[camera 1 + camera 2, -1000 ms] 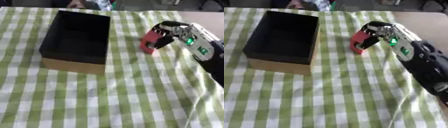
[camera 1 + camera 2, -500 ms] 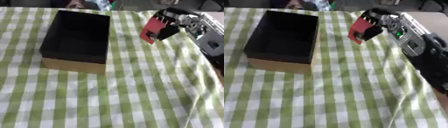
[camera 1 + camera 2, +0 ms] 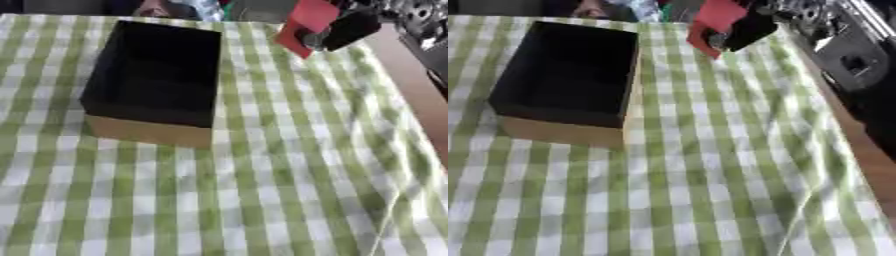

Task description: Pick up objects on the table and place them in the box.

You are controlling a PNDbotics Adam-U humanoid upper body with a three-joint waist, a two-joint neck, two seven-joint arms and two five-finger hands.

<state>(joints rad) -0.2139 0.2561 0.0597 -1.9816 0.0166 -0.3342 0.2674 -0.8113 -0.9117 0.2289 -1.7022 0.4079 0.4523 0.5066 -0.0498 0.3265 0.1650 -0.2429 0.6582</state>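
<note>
My right hand [image 3: 798, 15] comes in from the upper right, its fingers curled round a flat red object [image 3: 713, 20] with a black part under it. The object hangs in the air above the green checked cloth, to the right of the box's far end. The box [image 3: 157, 75] is black inside with tan cardboard sides, open at the top, and nothing shows inside it. My left hand shows in neither view.
The green and white checked cloth [image 3: 262, 190] covers the table. A bare brown strip of table [image 3: 411, 90] runs along the right edge. A few blurred items [image 3: 175, 7] lie beyond the far edge.
My right hand has lifted the red object off the cloth and carried it up and toward the far side, closer to the box's far right corner. The camera view has not shifted.
</note>
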